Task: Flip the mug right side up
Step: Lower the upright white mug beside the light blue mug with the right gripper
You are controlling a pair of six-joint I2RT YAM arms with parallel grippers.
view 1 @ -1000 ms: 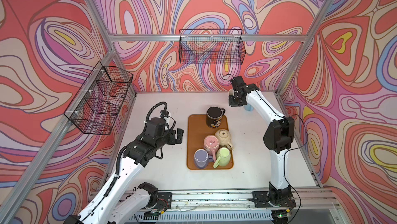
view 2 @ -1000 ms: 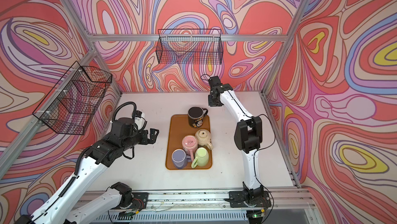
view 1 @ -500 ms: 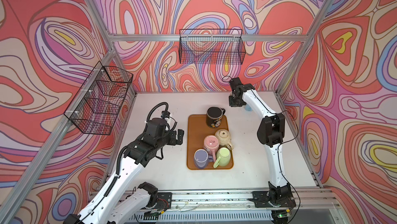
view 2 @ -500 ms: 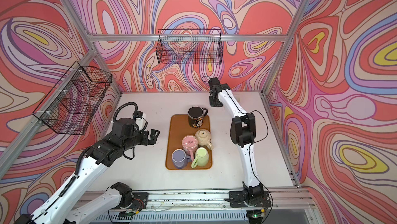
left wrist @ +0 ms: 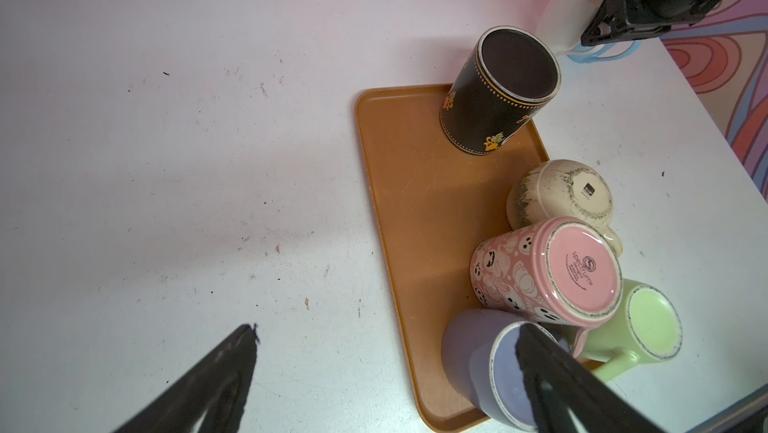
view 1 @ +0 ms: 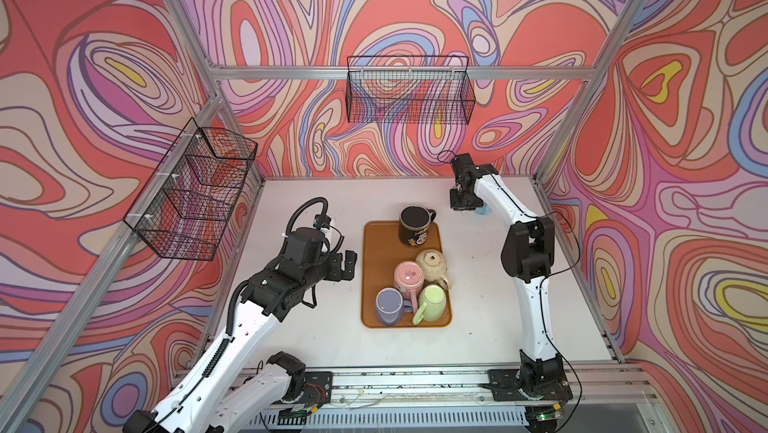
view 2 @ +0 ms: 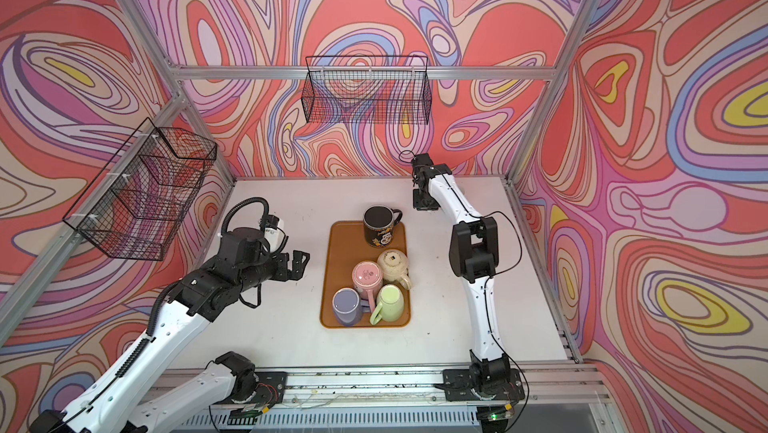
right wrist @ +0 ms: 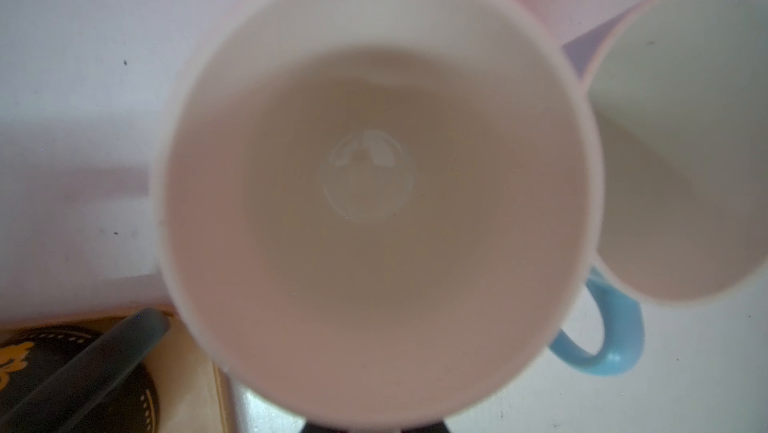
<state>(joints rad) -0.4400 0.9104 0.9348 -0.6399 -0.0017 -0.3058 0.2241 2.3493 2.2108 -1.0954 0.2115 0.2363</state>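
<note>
One mug (right wrist: 374, 186) is pointing its mouth up at the right wrist camera. The right gripper (view 1: 462, 203) is clenching its handle, far back on the table's right side. Cannot tell if its base is touching down. It is showing white outside and glossy off-white inside with a pinkish cast, and it is blurring from closeness. A second mug (right wrist: 685, 140), lilac outside, is standing mouth-up just beside it. A blue handle (right wrist: 611, 339) is poking out between them; cannot tell whose.

Left gripper (view 1: 348, 265) is hovering released, jaws wide, gripping nothing, over the table just left of the tray (view 1: 374, 277). The brown tray is carrying five bottom-up mugs: black mug (view 1: 415, 225) at the far end, then cream mug (view 1: 432, 262), pink mug (view 1: 409, 277), lilac mug (view 1: 388, 306) and green mug (view 1: 434, 304) crowding together at the near end.

Table (view 1: 311, 202) is looking white, scuffed and speckled. Walls (view 1: 395, 15) are showing red, pink and lilac swirls. Two wire baskets are hanging on them, one at the back (view 1: 409, 90) and one on the left (view 1: 191, 190).
</note>
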